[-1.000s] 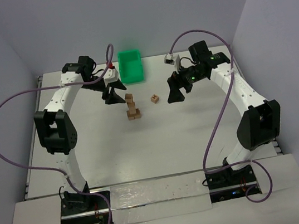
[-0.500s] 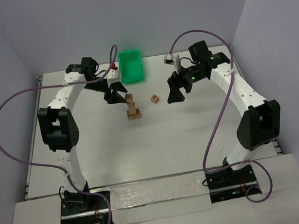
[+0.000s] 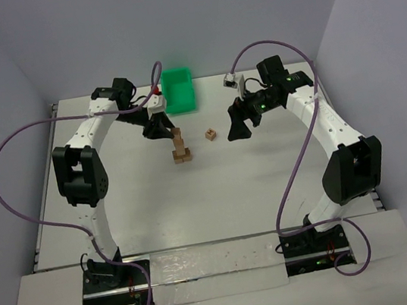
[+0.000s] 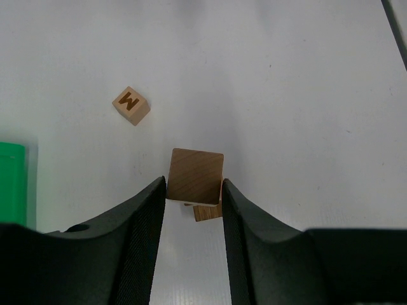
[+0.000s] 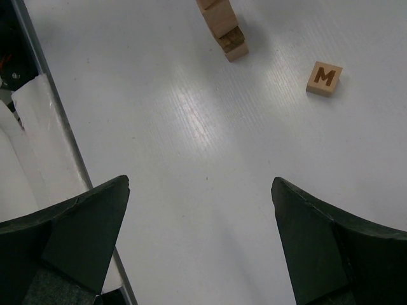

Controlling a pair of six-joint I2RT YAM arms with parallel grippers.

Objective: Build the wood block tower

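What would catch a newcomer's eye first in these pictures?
The narrow tower of wooden cubes in the middle of the table, with the left gripper straddling its top cube. Next come a loose cube marked M lying to the tower's right, and the bright green bin behind it.

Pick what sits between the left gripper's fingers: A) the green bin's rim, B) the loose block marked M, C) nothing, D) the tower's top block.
D: the left wrist view shows the top block flanked by both fingers of the left gripper, with the M block lying well apart.
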